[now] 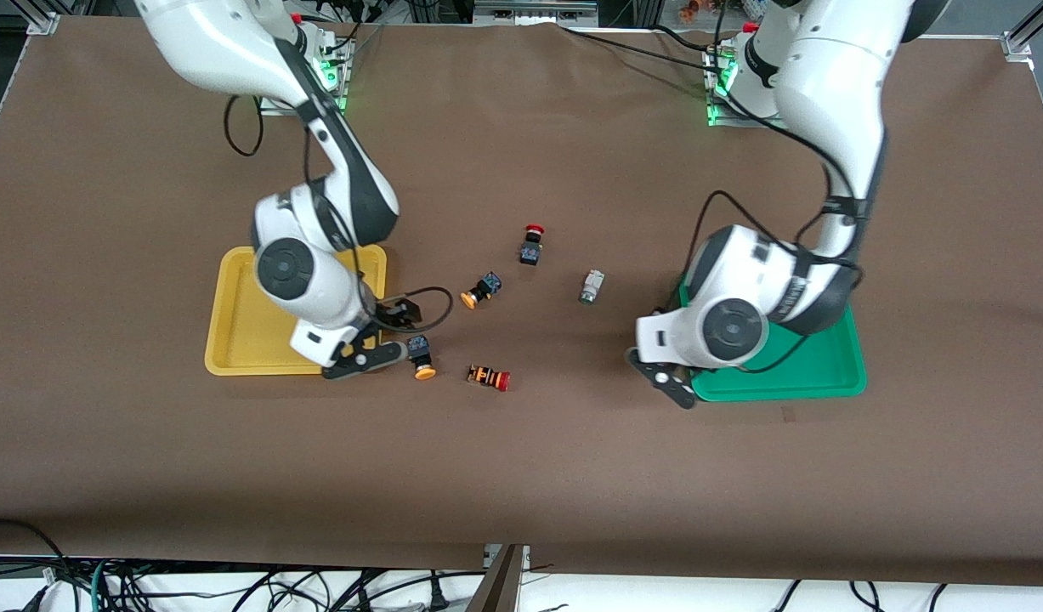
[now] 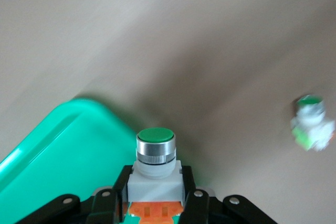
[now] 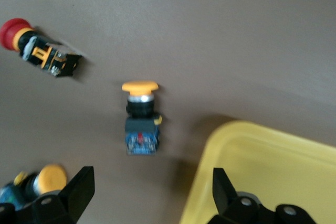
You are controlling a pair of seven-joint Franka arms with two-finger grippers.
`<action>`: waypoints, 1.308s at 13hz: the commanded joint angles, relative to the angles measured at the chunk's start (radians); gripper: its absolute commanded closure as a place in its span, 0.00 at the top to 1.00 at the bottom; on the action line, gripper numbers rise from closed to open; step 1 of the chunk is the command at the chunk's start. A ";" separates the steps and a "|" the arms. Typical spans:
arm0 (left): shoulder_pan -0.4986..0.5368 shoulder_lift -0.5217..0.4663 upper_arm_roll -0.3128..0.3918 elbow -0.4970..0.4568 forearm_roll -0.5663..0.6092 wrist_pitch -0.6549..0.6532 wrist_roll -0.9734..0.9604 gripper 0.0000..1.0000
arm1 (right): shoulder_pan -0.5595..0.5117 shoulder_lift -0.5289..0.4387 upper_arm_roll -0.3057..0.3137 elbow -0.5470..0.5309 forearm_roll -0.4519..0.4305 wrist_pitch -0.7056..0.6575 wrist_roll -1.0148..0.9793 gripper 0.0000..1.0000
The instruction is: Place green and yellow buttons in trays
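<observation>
Green-capped button [image 2: 155, 153] is clamped in the left gripper [image 2: 155, 195] over the corner of the green tray [image 1: 814, 374] that lies toward the right arm's end of the desk.

The left gripper's fingers [image 2: 191, 195] press the button's whitish body from both sides, cap pointing away from the wrist. A second whitish button [image 1: 591, 286] lies on the brown desk [image 1: 521, 476], near the green tray and toward the right arm's end from it. The right gripper [image 1: 376, 344], its fingers [image 3: 79, 187] spread apart and holding nothing, hangs over the edge of the yellow tray [image 1: 240, 340]. One yellow-capped button [image 1: 420, 355] lies just beside that gripper, off the yellow tray; another yellow-capped button [image 1: 480, 290] lies farther from the front camera. A red-capped, orange-striped button [image 1: 489, 376] and a red-capped black button [image 1: 531, 244] also lie between the trays.
</observation>
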State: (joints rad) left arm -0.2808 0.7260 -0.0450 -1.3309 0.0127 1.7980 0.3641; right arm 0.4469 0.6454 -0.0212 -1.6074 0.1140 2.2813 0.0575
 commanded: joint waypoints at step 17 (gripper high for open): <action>0.183 0.070 -0.015 -0.036 -0.002 -0.008 0.262 1.00 | -0.040 -0.024 -0.020 0.026 0.027 -0.092 -0.048 0.18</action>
State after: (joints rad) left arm -0.0972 0.8227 -0.0557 -1.3630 0.0127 1.7934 0.6127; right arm 0.4604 0.7025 -0.0463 -1.5574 0.1355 2.2772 0.0992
